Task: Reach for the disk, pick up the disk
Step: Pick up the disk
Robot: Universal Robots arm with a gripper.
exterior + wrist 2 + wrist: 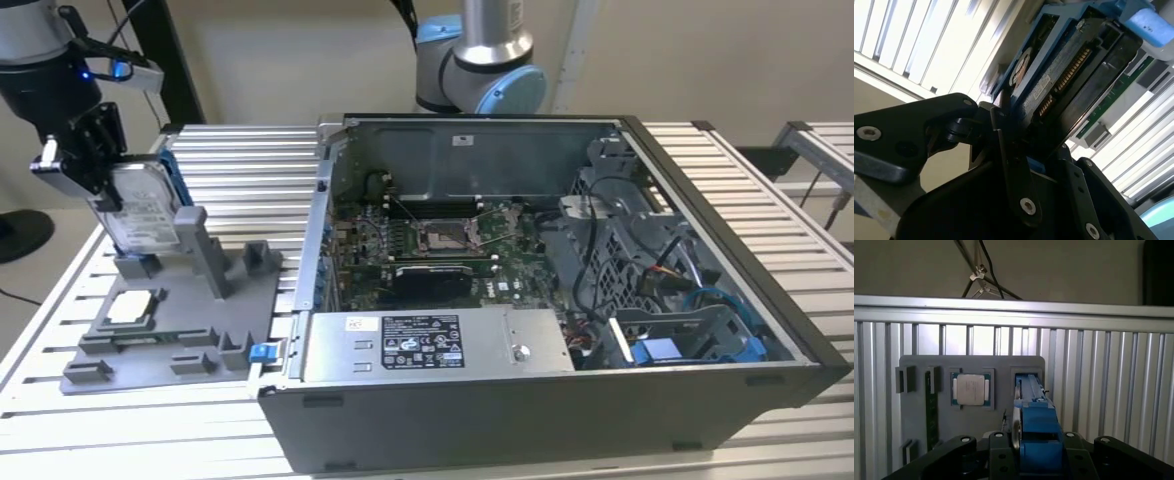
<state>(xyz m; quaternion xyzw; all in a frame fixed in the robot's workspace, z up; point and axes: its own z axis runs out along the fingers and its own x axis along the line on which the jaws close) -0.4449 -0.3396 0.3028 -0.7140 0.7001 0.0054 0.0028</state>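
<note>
The claw [104, 185] is clamped narrow on the disk [144, 210], which stands on edge between its jaws; its long axis runs straight out from the claw, far end at the slot of the grey stand [174, 335] just beneath, so I judge it comes free only along that axis

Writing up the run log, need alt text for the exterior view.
At the exterior view's left, the arm's end effector grips a disk standing on edge at a grey holder on a slatted table. A small chip lies flat on the holder; an open computer case sits at the exterior view's right.
</note>
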